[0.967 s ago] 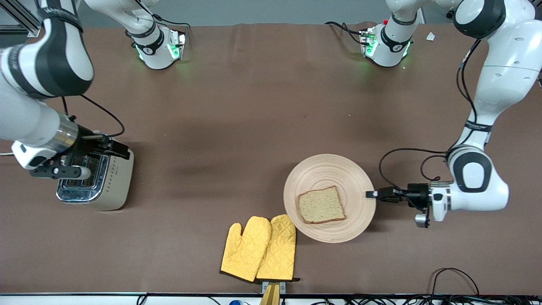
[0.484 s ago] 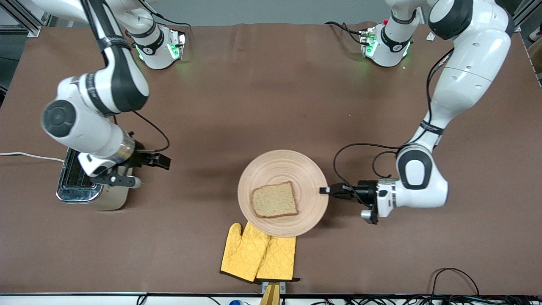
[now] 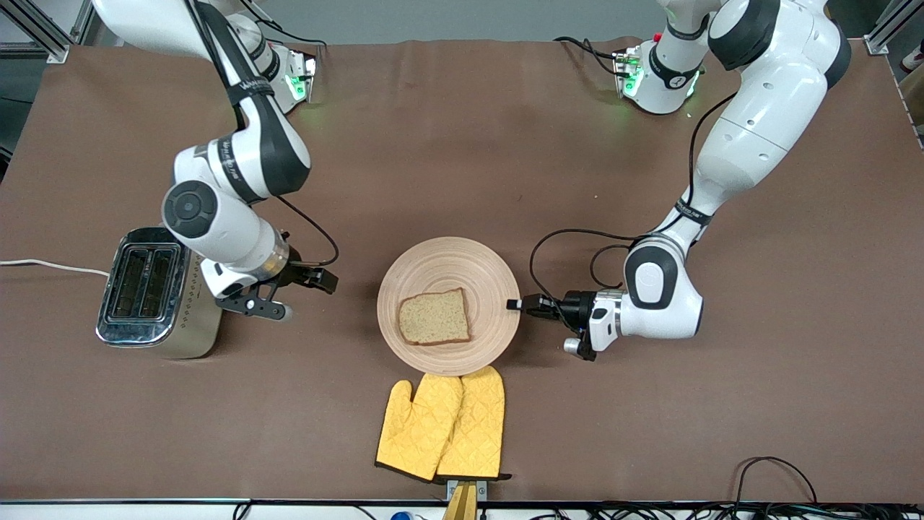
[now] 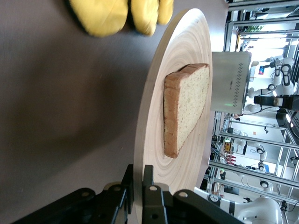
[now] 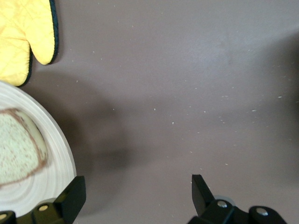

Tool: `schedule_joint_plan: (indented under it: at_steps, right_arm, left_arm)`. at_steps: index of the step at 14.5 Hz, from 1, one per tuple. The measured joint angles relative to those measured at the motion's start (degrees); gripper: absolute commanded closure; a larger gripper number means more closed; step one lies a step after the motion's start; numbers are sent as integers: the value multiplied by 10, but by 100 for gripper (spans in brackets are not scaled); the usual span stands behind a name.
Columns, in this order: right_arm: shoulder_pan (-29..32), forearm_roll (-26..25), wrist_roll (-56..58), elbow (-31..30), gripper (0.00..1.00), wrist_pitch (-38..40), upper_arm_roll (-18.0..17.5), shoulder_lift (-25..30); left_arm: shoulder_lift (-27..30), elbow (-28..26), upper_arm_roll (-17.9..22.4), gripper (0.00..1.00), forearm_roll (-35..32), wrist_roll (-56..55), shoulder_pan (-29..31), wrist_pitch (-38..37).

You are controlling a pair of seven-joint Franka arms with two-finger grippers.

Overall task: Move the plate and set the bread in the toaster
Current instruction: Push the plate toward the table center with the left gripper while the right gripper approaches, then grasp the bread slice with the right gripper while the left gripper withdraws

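Observation:
The pale wooden plate [image 3: 485, 278] is held above mid-table with the bread [image 3: 434, 318] flat on it. My left gripper [image 3: 514, 305] is shut on the plate's rim at the side toward the left arm's end; in the left wrist view its fingers [image 4: 148, 186] clamp the plate [image 4: 187, 60], with the bread [image 4: 187, 105] farther in. The toaster [image 3: 155, 289] stands toward the right arm's end, both slots empty. My right gripper [image 3: 307, 285] hangs open over bare table between toaster and plate. In the right wrist view it [image 5: 138, 196] holds nothing, and the plate [image 5: 58, 149] is beside one finger.
A pair of yellow oven mitts [image 3: 442, 426] lies nearer to the front camera than the plate, their tips at its rim. The toaster's white cord [image 3: 43, 266] runs off the table's end. Black cables [image 3: 570, 245] loop by the left wrist.
My left gripper has carried the plate with the bread toward the right arm's end and away from the front camera. My right gripper has left the toaster and come toward the plate.

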State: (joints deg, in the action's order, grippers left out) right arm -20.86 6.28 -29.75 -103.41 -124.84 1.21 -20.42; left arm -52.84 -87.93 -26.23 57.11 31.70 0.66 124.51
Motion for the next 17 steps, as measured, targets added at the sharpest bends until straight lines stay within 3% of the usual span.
schedule_joint_plan:
  at_steps: [5,6,8,10,12,15,17]
  right_arm:
    - [-41,13,-64,-14,0,-70,0,-40]
    - [-50,13,-77,-14,0,-86,-1,-50]
    - [-74,13,-104,-12,12,-108,-1,-71]
    - [-92,13,-118,-5,27,-114,-1,-86]
    - [-99,13,-122,5,36,-114,0,-97]
    - [-102,13,-122,16,37,-114,0,-108]
    - [-104,13,-122,18,37,-114,0,-112]
  left_arm:
    - [0,-47,0,95,0,7,-6,21]
    - [0,-49,0,81,0,7,-9,23]
    - [0,-54,-1,0,0,8,-14,27]
    - [3,-53,-1,0,1,8,-11,30]
    - [12,-46,0,0,2,8,0,38]
    - [37,-27,3,0,-5,-1,44,41]
    - [47,-17,3,0,-44,-7,89,40]
